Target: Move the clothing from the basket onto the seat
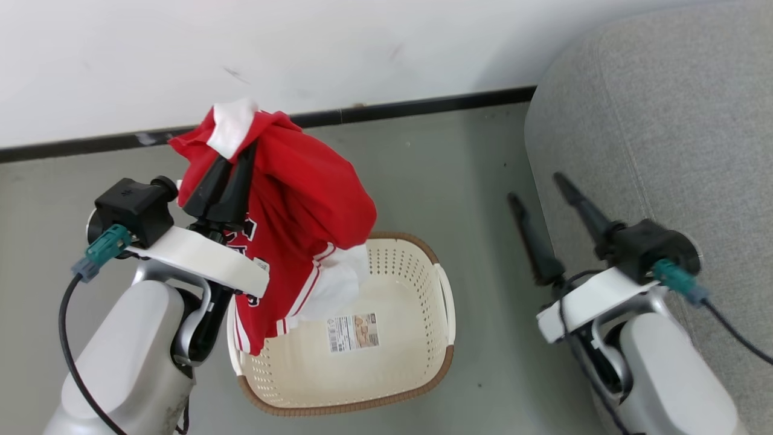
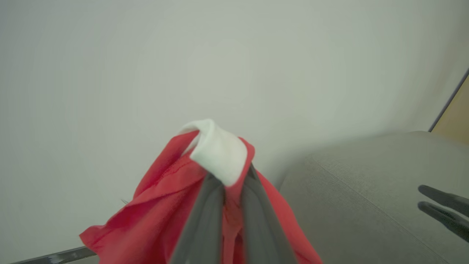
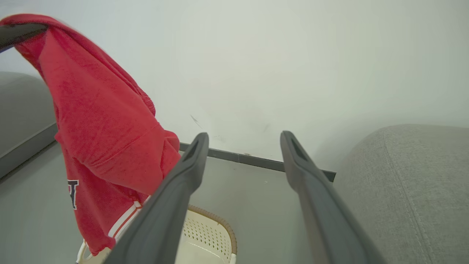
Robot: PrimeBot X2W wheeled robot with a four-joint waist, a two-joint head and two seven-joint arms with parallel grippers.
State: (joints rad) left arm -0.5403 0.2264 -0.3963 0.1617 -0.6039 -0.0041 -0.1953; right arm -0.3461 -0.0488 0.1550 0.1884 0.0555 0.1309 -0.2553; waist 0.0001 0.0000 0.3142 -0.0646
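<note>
My left gripper (image 1: pixel 237 158) is shut on the red clothing (image 1: pixel 308 199), holding it up above the left end of the cream basket (image 1: pixel 416 374). The garment hangs from the fingertips, white trim bunched at the top and its striped hem draped over the basket's left rim. In the left wrist view the fingers (image 2: pixel 209 212) pinch red cloth (image 2: pixel 154 223) with a white fold on top. The right wrist view has the garment (image 3: pixel 102 128) hanging at the left, black numerals partly visible. My right gripper (image 1: pixel 537 188) stands open beside the grey sofa (image 1: pixel 664 121), empty. The basket floor carries just a label.
A white wall with a dark skirting strip (image 1: pixel 423 107) runs behind the basket. Grey floor (image 1: pixel 459 175) lies between the basket and the sofa. The sofa's rounded corner (image 3: pixel 410 183) is close to my right fingers.
</note>
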